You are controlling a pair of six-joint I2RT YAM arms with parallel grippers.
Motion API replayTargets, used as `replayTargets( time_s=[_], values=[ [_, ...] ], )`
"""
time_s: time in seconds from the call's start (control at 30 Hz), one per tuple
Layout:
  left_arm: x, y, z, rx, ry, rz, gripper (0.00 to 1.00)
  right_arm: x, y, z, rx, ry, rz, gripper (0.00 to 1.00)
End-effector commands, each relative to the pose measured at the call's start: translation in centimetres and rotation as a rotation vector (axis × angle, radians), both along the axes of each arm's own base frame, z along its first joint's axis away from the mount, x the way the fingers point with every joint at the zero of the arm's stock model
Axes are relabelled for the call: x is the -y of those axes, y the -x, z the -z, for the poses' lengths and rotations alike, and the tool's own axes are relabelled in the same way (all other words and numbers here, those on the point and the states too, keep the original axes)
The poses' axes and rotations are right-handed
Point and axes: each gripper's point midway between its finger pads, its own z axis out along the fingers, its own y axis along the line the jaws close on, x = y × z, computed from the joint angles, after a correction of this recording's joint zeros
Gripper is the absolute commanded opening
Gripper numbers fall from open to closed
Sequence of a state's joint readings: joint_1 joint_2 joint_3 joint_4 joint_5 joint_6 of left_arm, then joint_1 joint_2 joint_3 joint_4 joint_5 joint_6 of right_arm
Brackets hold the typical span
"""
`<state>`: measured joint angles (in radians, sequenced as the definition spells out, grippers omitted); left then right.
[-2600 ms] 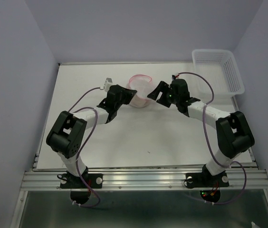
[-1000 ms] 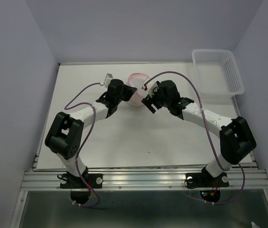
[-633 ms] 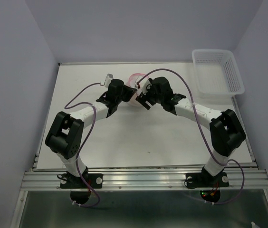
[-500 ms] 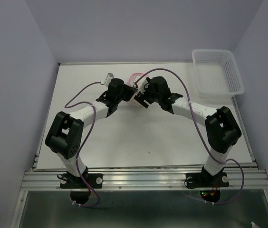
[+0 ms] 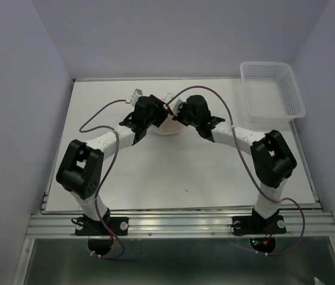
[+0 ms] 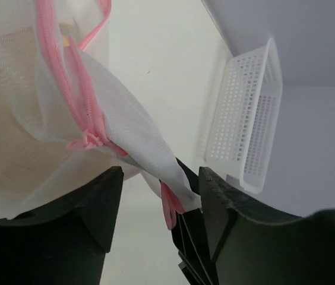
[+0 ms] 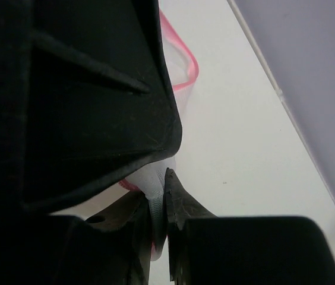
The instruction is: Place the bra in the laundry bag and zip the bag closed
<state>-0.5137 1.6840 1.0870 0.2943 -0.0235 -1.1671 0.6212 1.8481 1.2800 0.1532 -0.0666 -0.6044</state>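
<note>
With my right gripper [image 7: 157, 205] pinched shut on the laundry bag's [image 6: 31, 119] mesh edge and my left gripper [image 6: 158, 190] half open around its loose flap, the bra [image 6: 7, 59] tan inside, I'd hold the right pinch taut while the left seeks the pink zipper [image 6: 57, 71] just beyond its fingertips.

The top camera looked down over the whole tabletop [image 5: 155, 172]; both wrist cameras (very close) shared the laundry bag [image 6: 13, 136].
</note>
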Motion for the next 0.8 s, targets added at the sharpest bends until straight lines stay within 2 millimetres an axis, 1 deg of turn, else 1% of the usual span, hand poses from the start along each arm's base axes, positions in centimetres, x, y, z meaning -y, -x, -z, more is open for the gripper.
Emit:
replayTargets(
  time_s=[0.0, 0.03, 0.07, 0.1, 0.13, 0.17, 0.2, 0.23, 0.33, 0.37, 0.43, 0.47, 0.5, 0.53, 0.57, 0.6, 0.63, 0.67, 0.7, 0.73, 0.77],
  values=[
    [-1.1, 1.0, -3.0, 0.068, -0.014, 0.018, 0.68, -0.8, -0.3, -4.0, 0.122, -0.049, -0.032, 0.15],
    [-1.8, 0.9, -3.1, 0.071, -0.019, 0.006, 0.68, -0.8, -0.3, -4.0, 0.123, -0.047, -0.031, 0.15],
    [-2.2, 1.2, -2.8, 0.066, -0.026, 0.0, 0.69, -0.7, -0.2, -4.0, 0.123, -0.047, -0.031, 0.15],
    [-2.7, 1.4, -3.6, 0.083, -0.02, -0.005, 0.7, -0.6, -0.1, -4.1, 0.123, -0.048, -0.032, 0.15],
    [-3.2, 1.5, -3.8, 0.089, -0.022, -0.013, 0.7, -0.6, 0.1, -4.2, 0.124, -0.05, -0.035, 0.15],
    [-3.8, 1.6, -3.4, 0.084, -0.029, -0.021, 0.7, -0.6, 0.2, -4.2, 0.122, -0.052, -0.038, 0.16],
    [-4.3, 1.9, -4.1, 0.1, -0.036, -0.02, 0.7, -0.5, 0.3, -4.4, 0.125, -0.053, -0.036, 0.16],
    [-4.8, 2.2, -3.5, 0.091, -0.051, -0.025, 0.71, -0.5, 0.4, -4.4, 0.124, -0.054, -0.037, 0.16],
    [-6.6, 2.8, -3.5, 0.093, -0.078, -0.041, 0.72, -0.3, 0.6, -4.6, 0.123, -0.058, -0.037, 0.16],
    [-7.7, 3.2, -3.0, 0.086, -0.089, -0.057, 0.72, -0.3, 0.7, -4.8, 0.125, -0.06, -0.035, 0.16],
    [-8.7, 3.4, -2.6, 0.105, -0.126, -0.052, 0.71, -0.2, 0.7, -4.8, 0.122, -0.064, -0.03, 0.16],
    [-8.5, 3.8, -2.4, 0.125, -0.129, -0.009, 0.7, -0.2, 0.8, -4.9, 0.122, -0.066, -0.031, 0.16],
    [-8.8, 3.6, -2.9, 0.171, -0.14, 0.025, 0.7, -0.2, 0.9, -4.9, 0.119, -0.068, -0.035, 0.16],
    [-8.5, 3.6, -3.2, 0.228, -0.176, 0.092, 0.71, -0.2, 1.0, -4.9, 0.116, -0.069, -0.037, 0.16],
    [-8.1, 3.7, -3.5, 0.32, -0.289, 0.213, 0.72, -0.3, 1.2, -4.9, 0.113, -0.072, -0.044, 0.16],
    [-7.7, 3.7, -3.1, 0.365, -0.354, 0.288, 0.72, -0.3, 1.2, -4.8, 0.11, -0.067, -0.048, 0.16],
    [-7.7, 3.7, -2.7, 0.429, -0.465, 0.368, 0.7, -0.3, 1.2, -4.8, 0.11, -0.067, -0.048, 0.16],
    [-7.7, 3.7, -2.8, 0.441, -0.495, 0.394, 0.66, -0.3, 1.2, -4.7, 0.107, -0.065, -0.047, 0.16],
    [-6.7, 4.5, -3.3, 0.505, -0.489, 0.476, 0.63, -0.3, 1.2, -4.8, 0.106, -0.064, -0.047, 0.16],
    [-6.5, 4.9, -3.1, 0.537, -0.498, 0.504, 0.63, -0.3, 1.2, -4.6, 0.1, -0.06, -0.048, 0.16],
    [-5.8, 5.4, -4.4, 0.616, -0.491, 0.549, 0.63, -0.3, 1.2, -4.6, 0.1, -0.06, -0.05, 0.16]
  ],
)
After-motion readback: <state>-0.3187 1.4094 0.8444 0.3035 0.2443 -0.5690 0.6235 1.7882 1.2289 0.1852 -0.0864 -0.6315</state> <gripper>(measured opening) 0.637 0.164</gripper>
